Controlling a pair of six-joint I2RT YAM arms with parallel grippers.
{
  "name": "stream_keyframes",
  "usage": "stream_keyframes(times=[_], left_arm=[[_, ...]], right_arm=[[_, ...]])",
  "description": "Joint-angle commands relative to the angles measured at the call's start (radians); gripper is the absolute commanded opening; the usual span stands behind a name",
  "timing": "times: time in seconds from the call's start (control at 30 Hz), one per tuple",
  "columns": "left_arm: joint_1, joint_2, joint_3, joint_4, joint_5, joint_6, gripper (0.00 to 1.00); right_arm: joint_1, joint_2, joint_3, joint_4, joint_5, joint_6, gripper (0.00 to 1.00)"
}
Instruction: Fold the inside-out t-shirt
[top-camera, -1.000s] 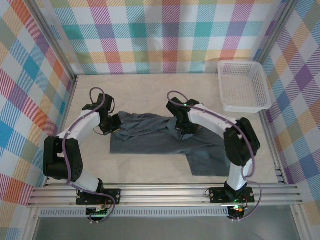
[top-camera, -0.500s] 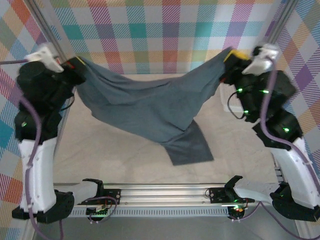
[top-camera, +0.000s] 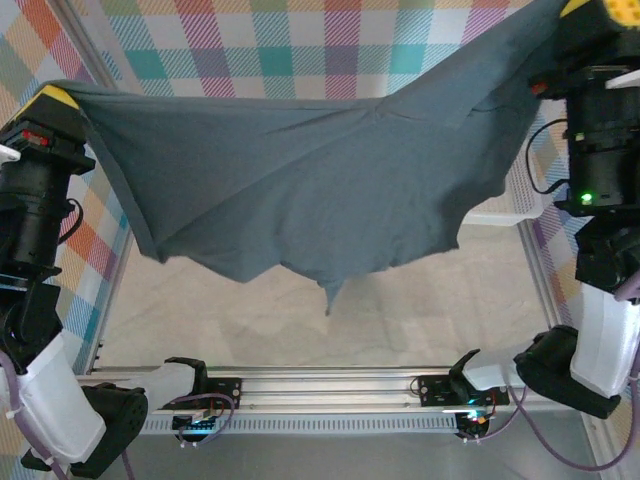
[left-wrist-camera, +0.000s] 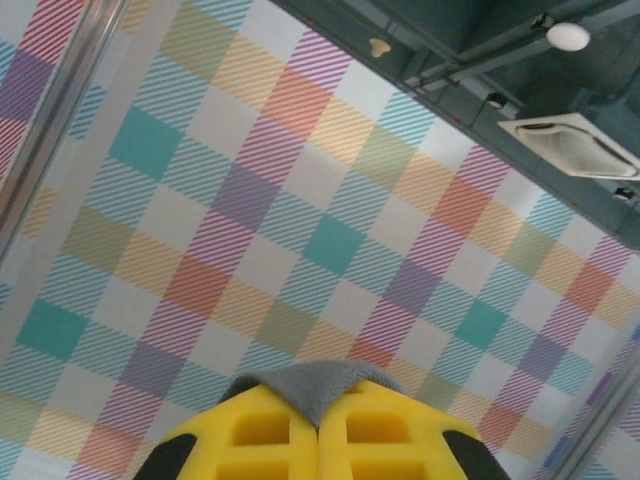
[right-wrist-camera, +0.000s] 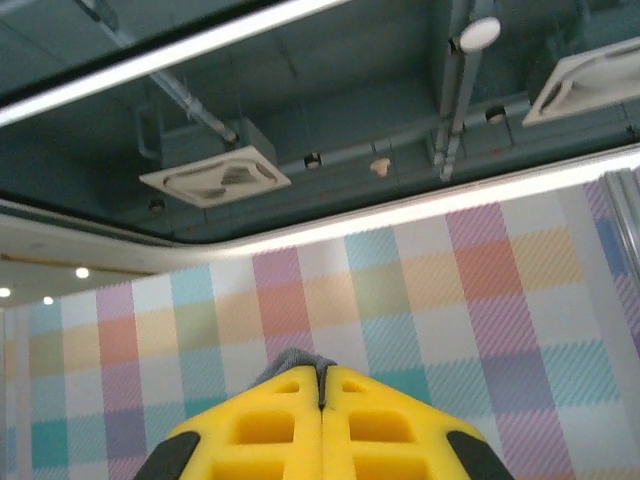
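2 pinches hold t-shirt (top-camera: 300, 190) aloft: left gripper (left-wrist-camera: 320, 400), right gripper (right-wrist-camera: 321, 378).

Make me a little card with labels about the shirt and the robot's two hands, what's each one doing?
shirt: dark blue-grey, lifted up off the table, stretched wide between both hands
left hand: shut, pinching a bit of shirt, held up high
right hand: shut, pinching a bit of shirt, held up high
shirt bottom: hangs down to a point in the middle
basket: white, mostly hidden behind the shirt
folded: not yet
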Motion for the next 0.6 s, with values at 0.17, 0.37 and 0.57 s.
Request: stream_keyframes(times=[0.17,0.37,0.57], left_arm=[[0.007,0.025,-0.036,-0.040,0.007,-0.072,0.00],[0.009,0.109,-0.201,-0.045,-0.039,-0.069,0.00],[0.120,0.332,-0.351,0.028,0.041,-0.088,0.00]], right_arm=[[-0.004,0.122,0.099,0.115,-0.003,-0.271,0.00],[-0.093,0.304,0.085,0.109,0.014,-0.300,0.00],[-0.275,0.561,0.101,0.046,-0.055,-0.164,0.00]])
